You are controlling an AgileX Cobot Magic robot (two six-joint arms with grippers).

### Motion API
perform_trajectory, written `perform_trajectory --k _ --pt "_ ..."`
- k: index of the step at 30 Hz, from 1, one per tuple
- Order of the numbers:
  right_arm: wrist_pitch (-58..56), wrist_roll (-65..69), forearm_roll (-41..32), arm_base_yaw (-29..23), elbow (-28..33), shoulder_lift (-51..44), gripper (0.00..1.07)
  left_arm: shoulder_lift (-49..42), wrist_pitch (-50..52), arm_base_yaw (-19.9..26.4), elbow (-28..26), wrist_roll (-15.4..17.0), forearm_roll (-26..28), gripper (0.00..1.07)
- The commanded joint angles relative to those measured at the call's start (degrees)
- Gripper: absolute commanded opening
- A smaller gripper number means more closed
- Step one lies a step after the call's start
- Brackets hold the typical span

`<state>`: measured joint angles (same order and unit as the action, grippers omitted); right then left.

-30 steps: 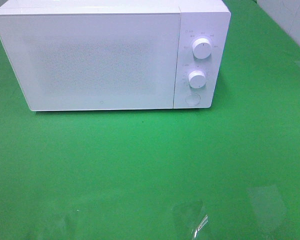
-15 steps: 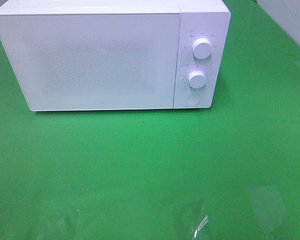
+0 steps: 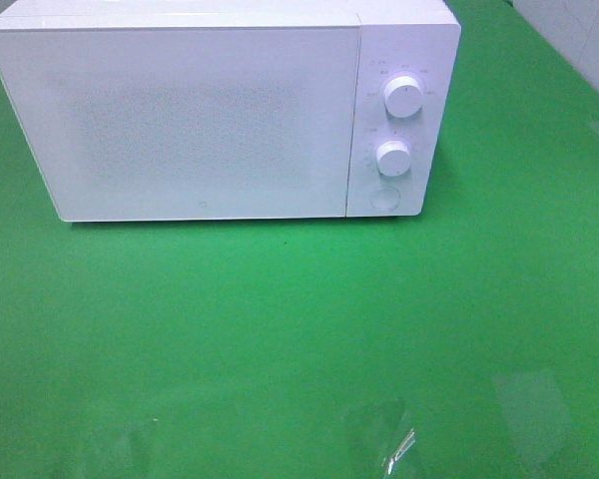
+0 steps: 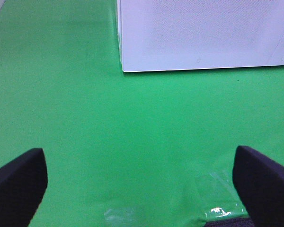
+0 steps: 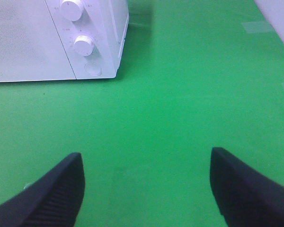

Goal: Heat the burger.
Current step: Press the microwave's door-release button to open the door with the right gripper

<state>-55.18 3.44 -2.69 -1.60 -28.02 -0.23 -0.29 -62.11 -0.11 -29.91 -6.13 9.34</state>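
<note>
The burger is out of view in every frame, and so is its pink plate. A white microwave (image 3: 220, 115) stands at the back of the green table with its door shut; it also shows in the left wrist view (image 4: 203, 33) and the right wrist view (image 5: 57, 38). Neither gripper shows in the high view. My left gripper (image 4: 142, 189) is open and empty above the green cloth in front of the microwave's left corner. My right gripper (image 5: 146, 189) is open and empty above the cloth in front of the control panel side.
The microwave has two white knobs (image 3: 403, 97) (image 3: 391, 157) and a round button (image 3: 383, 199) on its right panel. Pieces of clear tape (image 3: 384, 439) lie on the green tablecloth (image 3: 280, 319) near the front edge. A pale wall (image 3: 579, 40) rises at the back right.
</note>
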Motion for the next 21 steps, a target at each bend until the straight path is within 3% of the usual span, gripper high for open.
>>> perform_trajectory --k 1,6,21 --pt "0.5 -0.7 -0.1 0.1 -0.1 -1.4 0.72 -0.9 0.6 0.2 0.1 -0.1 0.2 0.98" --pt "1.1 -0.7 -0.3 0.1 -1.3 1.8 0.72 -0.9 0.6 0.2 0.1 -0.1 0.2 0.98" --pt "18.4 -0.6 -0.1 0.1 -2.5 15.2 0.72 -0.9 0.6 0.2 0.1 -0.1 0.2 0.98"
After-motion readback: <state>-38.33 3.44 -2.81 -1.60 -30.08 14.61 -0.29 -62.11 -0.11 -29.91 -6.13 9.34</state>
